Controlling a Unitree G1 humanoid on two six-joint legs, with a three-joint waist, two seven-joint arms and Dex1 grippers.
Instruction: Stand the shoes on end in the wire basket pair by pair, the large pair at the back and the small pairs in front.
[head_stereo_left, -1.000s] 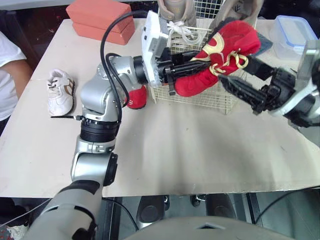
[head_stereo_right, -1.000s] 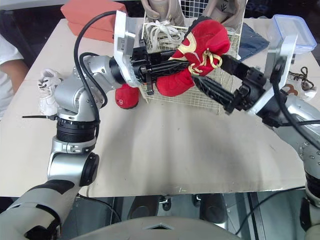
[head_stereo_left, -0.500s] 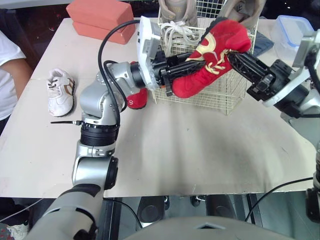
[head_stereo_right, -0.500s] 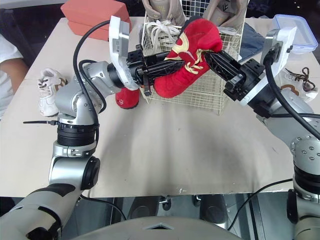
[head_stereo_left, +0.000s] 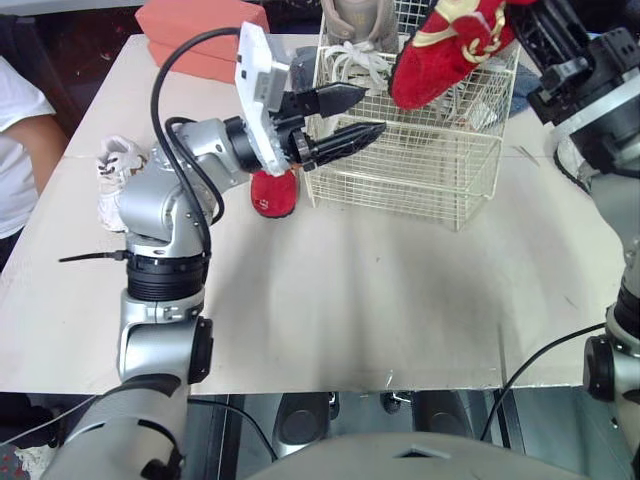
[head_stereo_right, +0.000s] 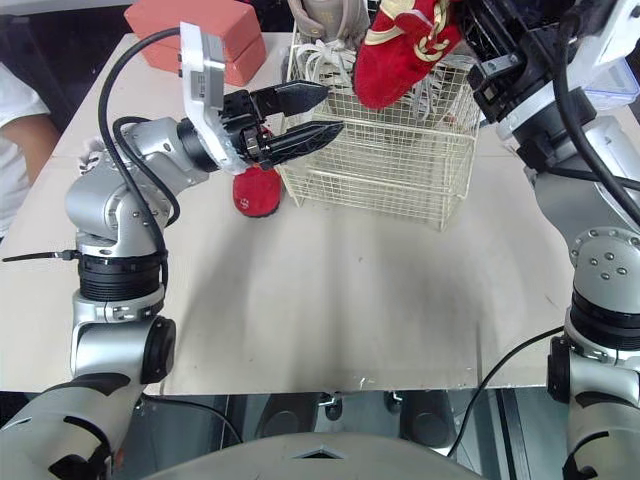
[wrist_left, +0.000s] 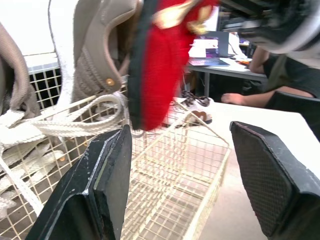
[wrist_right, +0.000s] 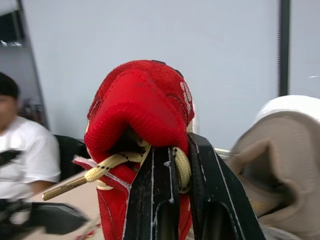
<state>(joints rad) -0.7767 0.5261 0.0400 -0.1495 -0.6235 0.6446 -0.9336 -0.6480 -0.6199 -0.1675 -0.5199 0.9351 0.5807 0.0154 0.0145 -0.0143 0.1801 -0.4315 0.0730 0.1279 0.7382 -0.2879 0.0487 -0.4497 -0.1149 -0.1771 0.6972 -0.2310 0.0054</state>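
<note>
My right gripper (wrist_right: 172, 156) is shut on the laces and tongue of a red shoe (head_stereo_left: 448, 52). The shoe hangs toe-down over the top front of the wire basket (head_stereo_left: 402, 168). My left gripper (head_stereo_left: 348, 116) stands open beside the basket's left front corner, with nothing between its fingers (wrist_left: 107, 175). A second red shoe (head_stereo_left: 272, 192) lies on the table against the basket's left side, under the left arm. Two large beige shoes (head_stereo_left: 350, 22) with white laces stand at the back of the basket. A small white shoe (head_stereo_left: 112, 168) lies far left, partly behind my left arm.
A salmon-coloured box (head_stereo_left: 198, 28) sits at the table's back left. A person in a white shirt (head_stereo_left: 14, 140) sits by the left edge. The cream table (head_stereo_left: 350, 300) is open in front of the basket.
My right gripper shut on the red shoe and lifted it up over the basket. My left gripper let go of it, opened and drew back to the left.
</note>
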